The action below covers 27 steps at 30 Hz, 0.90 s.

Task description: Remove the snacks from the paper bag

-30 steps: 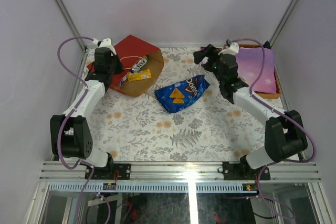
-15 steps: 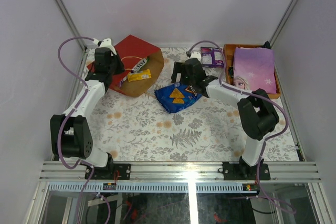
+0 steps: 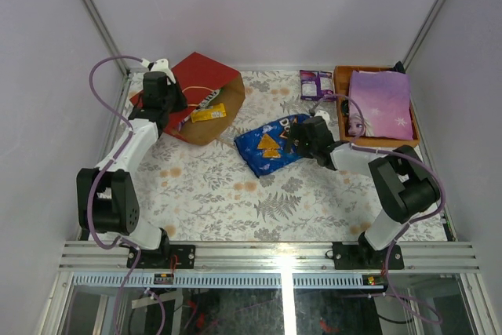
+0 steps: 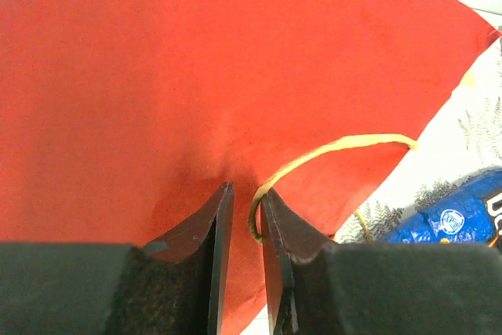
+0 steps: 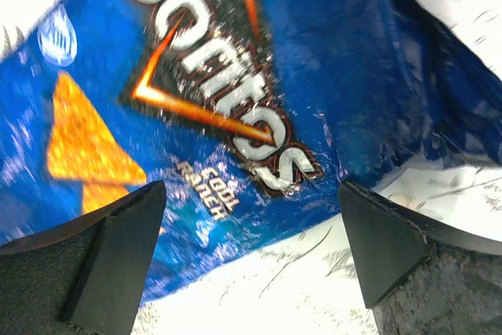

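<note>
**Paper bag on its side, two snacks out on the bench**

The paper bag [image 3: 200, 72] lies flat at the far left corner of the bench [image 3: 235, 202]. Its long axis runs diagonally, with the closed red end toward the far left and the brown mouth opening toward the near right. In the mouth lie a yellow packet [image 3: 208, 114], its length roughly left to right, and a darker packet [image 3: 205, 100] just beyond it.

The Doritos bag [image 3: 267, 147] lies face up on the bench, outside the paper bag and to the right of its mouth. Its long axis slants from near left to far right. A purple packet [image 3: 316, 84] sits at the far edge, just beside an orange tray [image 3: 396, 143] that holds a lilac princess item [image 3: 380, 100].

The left fingers [image 4: 212, 256] sit over the red outside of the paper bag, almost together, with only a thin slit between them. The tan cord handle [image 4: 337, 147] loops into that slit, and I cannot tell whether it is pinched. The right fingers [image 5: 110, 256] are spread wide apart over the right end of the Doritos bag, gripping nothing.
</note>
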### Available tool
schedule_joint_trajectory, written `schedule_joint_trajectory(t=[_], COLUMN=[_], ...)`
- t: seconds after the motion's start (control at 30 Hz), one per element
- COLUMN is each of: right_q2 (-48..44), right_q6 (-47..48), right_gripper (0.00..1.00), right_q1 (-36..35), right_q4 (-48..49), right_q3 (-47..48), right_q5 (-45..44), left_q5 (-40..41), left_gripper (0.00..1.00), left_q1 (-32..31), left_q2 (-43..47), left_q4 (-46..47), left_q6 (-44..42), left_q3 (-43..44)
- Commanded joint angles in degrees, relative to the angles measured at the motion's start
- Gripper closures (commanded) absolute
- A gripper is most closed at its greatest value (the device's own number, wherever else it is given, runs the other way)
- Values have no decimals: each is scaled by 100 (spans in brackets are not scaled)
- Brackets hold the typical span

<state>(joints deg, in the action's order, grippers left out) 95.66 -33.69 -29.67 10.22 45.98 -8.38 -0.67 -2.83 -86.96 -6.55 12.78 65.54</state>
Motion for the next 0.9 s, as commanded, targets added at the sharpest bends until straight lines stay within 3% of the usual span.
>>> schedule_joint_trajectory(t=[0.0,0.37,0.67,0.87], right_q2=[181,-253,1053,1737], right_q6=[-420,1,-345,-19], right_gripper=[1,1,1,1], right_q1=[453,-19,-55,-364], right_q4=[227,-382,-1011,-1644], right_q3=[22,1018,1908,2962], right_q5=[531,-128,-27,-921], left_q5=[-40,-38,-64,-91], left_gripper=[80,80,80,80], left_q1=[60,63,58,51], left_q2=[11,125,165,152], left_q4=[195,197,164,167], left_q6=[-68,-73,-91,-108], left_q3=[138,83,65,72])
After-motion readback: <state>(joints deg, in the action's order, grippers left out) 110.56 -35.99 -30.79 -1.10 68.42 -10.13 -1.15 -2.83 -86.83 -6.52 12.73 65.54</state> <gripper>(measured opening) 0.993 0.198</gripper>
